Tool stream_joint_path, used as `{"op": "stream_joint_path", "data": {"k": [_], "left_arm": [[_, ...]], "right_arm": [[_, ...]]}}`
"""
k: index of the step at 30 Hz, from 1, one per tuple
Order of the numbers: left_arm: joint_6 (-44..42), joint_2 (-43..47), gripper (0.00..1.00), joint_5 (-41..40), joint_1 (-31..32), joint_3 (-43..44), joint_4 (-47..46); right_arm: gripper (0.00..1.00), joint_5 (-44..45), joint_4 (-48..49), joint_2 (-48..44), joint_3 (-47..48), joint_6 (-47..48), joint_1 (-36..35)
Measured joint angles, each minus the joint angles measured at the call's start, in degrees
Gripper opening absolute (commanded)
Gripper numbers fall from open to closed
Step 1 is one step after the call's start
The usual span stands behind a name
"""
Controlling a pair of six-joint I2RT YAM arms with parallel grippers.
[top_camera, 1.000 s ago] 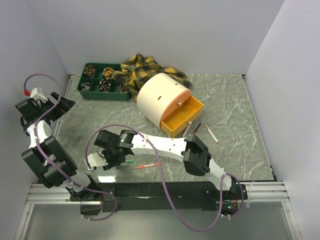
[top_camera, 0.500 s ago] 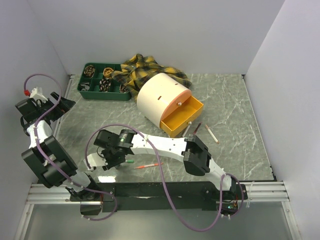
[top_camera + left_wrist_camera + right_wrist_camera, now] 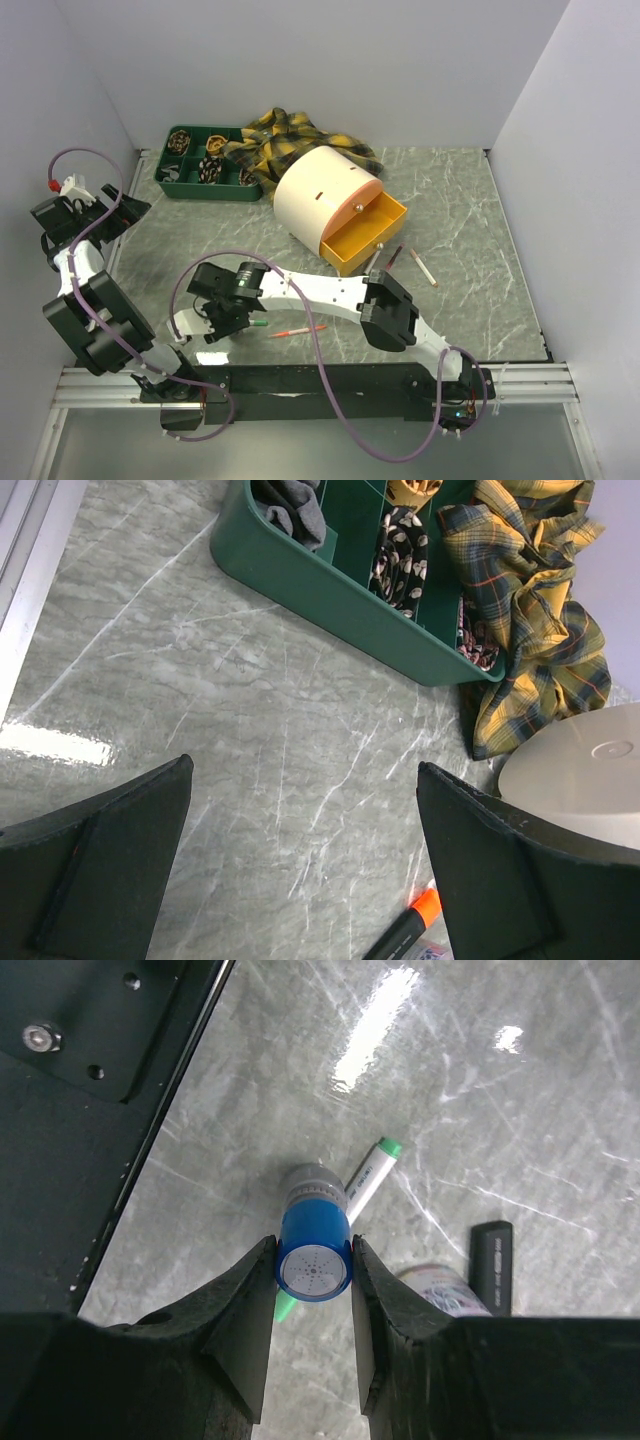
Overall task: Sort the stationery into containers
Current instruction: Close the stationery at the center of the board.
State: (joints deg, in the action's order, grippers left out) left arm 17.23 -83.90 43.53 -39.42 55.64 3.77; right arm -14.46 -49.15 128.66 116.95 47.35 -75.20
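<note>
Pinching blue-capped stick point(image 3: 314, 1260) upright in right fingers point(image 3: 240, 1330), likely for lifting off worktop point(image 3: 480, 1110); left fingers point(image 3: 100, 880) hanging wide open, empty.

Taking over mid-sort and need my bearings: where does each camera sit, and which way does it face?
Top: fixed above and behind the bases, looking down on the table; both arms show.
Left wrist: on the left arm, looking down past the open left hand at the green tray.
Right wrist: looking down on the table; the right hand grips a blue tube.
Top and left wrist share the tray, plaid cloth and cream drum.
</note>
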Motion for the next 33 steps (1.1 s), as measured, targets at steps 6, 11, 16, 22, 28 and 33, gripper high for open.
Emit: {"op": "stream_joint_path", "data": {"k": [6, 11, 16, 22, 28, 33], "left_arm": [[-0.22, -0.15, 0.99, -0.26, 0.00, 0.00, -0.07], [-0.17, -0.70, 0.99, -0.28, 0.00, 0.00, -0.11], [-0.17, -1.31, 0.99, -0.31, 0.00, 0.00, -0.13], [0.11, -1.36, 0.99, -0.31, 0.00, -0.02, -0.57], [1.03, -1.36, 0.99, -0.28, 0.00, -0.02, -2.10], [1.60, -1.36, 0.99, -0.28, 0.02, -0.11, -3.15]], "right_arm": [[0.04, -0.33, 1.05, 1.66, 0.00, 0.00, -0.02], [0.04, -0.70, 2.19, 1.62, -0.39, 0.02, -0.02], [0.04, -0.59, 3.41, 1.05, -2.19, 0.02, 0.11], [0.04, 0.09, 4.79, -2.69, -8.07, 0.00, 0.55], [0.04, 0.11, 4.66, -4.50, -11.32, 0.02, 1.11], [0.04, 0.52, 3.10, -4.20, -9.99, -0.04, 1.20]]}}
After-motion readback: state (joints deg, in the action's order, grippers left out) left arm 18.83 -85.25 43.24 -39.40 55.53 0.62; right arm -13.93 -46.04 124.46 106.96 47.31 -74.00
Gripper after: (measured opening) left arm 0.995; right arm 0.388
